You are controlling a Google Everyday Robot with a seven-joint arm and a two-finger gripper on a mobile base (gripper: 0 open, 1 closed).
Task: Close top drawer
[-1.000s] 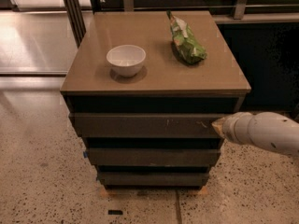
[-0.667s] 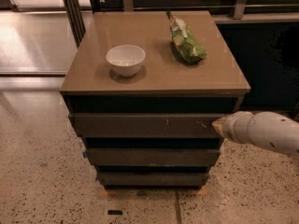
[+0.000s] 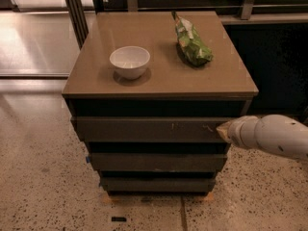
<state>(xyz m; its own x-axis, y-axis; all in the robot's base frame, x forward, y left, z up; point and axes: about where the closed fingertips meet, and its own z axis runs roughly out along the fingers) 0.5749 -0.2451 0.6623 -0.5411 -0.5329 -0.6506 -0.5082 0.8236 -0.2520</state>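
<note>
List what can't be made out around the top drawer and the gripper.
Camera view:
top drawer inside: hidden under the cabinet top and in shadow.
gripper, at the drawer front's right end: whether it touches the front cannot be told.
arm: cut off by the right edge.

My gripper (image 3: 223, 131), tan at its tip on a white arm (image 3: 279, 136), sits at the right end of the top drawer (image 3: 144, 129), whose front is dark grey-brown with small pale scratches right of centre. The cabinet top (image 3: 159, 83) is plain tan-brown. The bowl (image 3: 129, 60) is white, the bag (image 3: 192, 44) green with pale patches. The floor (image 3: 43, 177) is beige with dark flecks.
</note>
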